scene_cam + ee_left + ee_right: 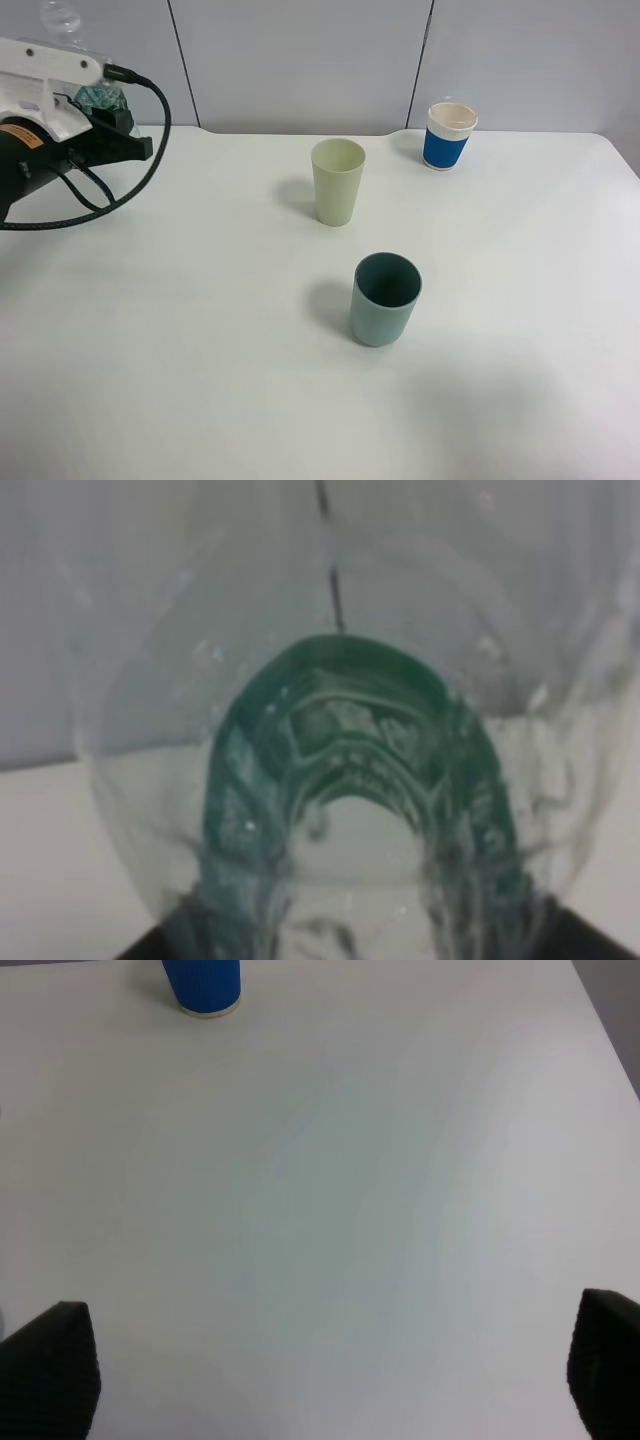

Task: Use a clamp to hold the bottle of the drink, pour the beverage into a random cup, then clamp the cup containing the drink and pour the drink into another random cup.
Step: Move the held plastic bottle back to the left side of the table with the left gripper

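Clear plastic bottle (pixel 96 96), green label, is clamped in the left gripper (pixel 108 112), fingers (pixel 592 946) closed on its body. It sits well apart from the pale yellow-green tumbler (pixel 337 182), out toward the left arm's side, and looks lifted off the worktop (pixel 200 350). In the left wrist view the bottle fills the frame, and the liquid level is not readable. The tumbler is upright with no liquid visible inside. The teal cup (pixel 385 298) is upright, near the tumbler on the camera side, not touching. The white cup with blue band (pixel 448 135) stands behind the tumbler, toward the right arm's side. Right gripper (pixel 330 1375): fingers (pixel 50 1370) spread wide, nothing between them, bare worktop below. Judged step: bottle in hand, first pour over. The next move calls for lowering the bottle to the worktop on the left arm's side, then letting go. Cap on or off: cannot tell.
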Available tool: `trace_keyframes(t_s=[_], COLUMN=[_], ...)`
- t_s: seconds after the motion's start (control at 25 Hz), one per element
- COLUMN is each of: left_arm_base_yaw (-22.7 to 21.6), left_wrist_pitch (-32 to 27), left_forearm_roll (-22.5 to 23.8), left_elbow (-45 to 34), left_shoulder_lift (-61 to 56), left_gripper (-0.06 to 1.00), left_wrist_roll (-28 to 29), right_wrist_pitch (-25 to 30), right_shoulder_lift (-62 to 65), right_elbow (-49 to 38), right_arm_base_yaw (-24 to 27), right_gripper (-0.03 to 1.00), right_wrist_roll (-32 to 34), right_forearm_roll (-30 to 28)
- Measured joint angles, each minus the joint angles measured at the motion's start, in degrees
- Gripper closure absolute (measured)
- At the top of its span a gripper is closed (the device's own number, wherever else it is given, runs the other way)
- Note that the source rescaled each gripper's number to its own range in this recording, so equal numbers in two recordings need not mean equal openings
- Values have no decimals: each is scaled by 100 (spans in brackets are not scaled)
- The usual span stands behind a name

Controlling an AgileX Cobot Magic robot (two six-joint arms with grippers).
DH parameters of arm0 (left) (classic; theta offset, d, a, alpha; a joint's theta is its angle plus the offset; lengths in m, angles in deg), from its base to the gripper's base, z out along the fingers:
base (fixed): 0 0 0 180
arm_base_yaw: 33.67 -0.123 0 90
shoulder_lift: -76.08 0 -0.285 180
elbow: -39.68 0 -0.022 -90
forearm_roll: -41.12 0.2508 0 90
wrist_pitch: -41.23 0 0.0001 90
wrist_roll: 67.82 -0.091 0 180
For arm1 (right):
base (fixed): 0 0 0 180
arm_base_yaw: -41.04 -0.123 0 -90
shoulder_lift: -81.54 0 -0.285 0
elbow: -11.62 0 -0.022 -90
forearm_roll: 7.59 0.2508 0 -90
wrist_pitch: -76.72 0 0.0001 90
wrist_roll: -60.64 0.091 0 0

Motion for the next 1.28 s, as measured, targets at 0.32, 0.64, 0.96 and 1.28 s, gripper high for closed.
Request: trace_keyframes(t_s=[0.32,0.64,0.96,1.28], left_arm_base_yaw=[-812,-1033,-1033,-1033], left_wrist_pitch=[551,1102,1599,1866], left_forearm_roll=[1452,1632,1686,1798], left_elbow=[0,5,-26,-21], left_shoulder_lift=[160,954,1766,2232], left_gripper=[94,94,94,94], left_wrist_roll=[1239,1216,757,707], right_wrist_pitch=[0,0,0,0], right_shoulder_lift=[0,0,0,0], right_elbow=[0,0,0,0], right_arm_base_yaw=[0,0,0,0], right_gripper=[15,15,15,16], right_wrist_roll=[5,5,5,5], right_forearm_roll=[0,0,0,0])
